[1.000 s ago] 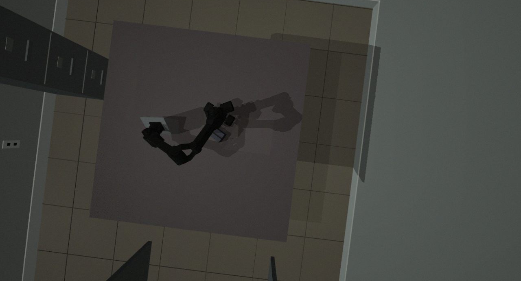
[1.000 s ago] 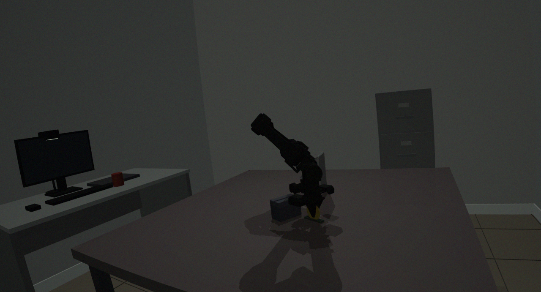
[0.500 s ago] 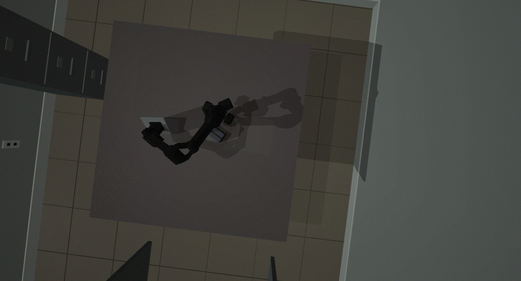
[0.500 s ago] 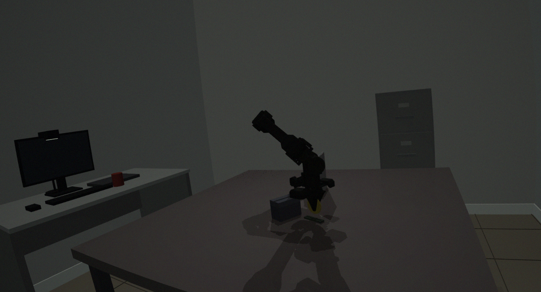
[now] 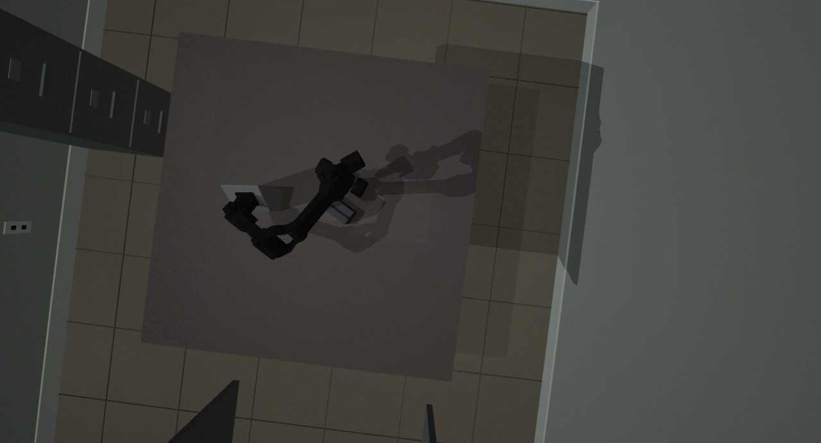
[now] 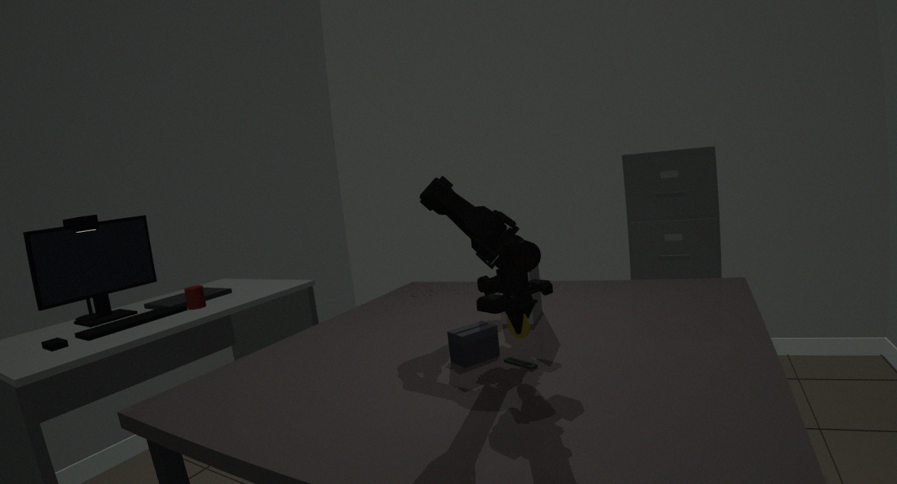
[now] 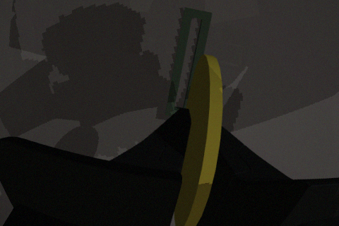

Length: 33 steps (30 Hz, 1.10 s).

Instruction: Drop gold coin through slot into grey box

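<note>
My gripper (image 6: 518, 332) (image 7: 189, 119) is shut on the gold coin (image 6: 525, 328) (image 7: 208, 113), which is upright between the dark fingertips. The coin is clear of the dark-green holder (image 6: 520, 363) (image 7: 198, 14) and hangs above it. The holder lies flat on the table and its groove is empty. The closed grey box (image 5: 343, 212) (image 6: 473, 349) stands beside the holder, to the left of the gripper in the exterior view, with a slot line along its lid. The box is not in the wrist view. In the top view the arm hides the coin and fingertips.
A pale upright panel (image 5: 244, 192) stands on the table (image 5: 315, 325) (image 6: 627, 405) by the arm's base. Away from the table are a desk (image 6: 251, 302) with a monitor (image 6: 90, 261) and a red mug (image 6: 195, 298), and a filing cabinet (image 6: 670, 211).
</note>
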Each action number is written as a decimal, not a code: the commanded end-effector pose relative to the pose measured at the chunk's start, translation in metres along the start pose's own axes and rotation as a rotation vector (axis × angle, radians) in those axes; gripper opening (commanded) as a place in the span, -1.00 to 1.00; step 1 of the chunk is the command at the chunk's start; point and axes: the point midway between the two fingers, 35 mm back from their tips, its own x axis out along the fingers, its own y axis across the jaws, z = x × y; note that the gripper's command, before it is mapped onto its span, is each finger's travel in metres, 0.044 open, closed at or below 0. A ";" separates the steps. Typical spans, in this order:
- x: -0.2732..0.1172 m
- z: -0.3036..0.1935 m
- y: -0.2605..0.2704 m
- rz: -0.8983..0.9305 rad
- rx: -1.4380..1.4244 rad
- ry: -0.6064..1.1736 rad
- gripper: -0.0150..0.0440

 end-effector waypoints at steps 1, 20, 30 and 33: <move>-0.012 0.001 0.003 -0.001 0.019 0.005 -0.49; -0.031 0.002 0.002 -0.005 -0.265 -0.002 -0.49; -0.032 0.001 0.002 -0.005 -0.607 -0.001 -0.49; -0.032 0.000 0.002 -0.005 -0.709 -0.001 -0.49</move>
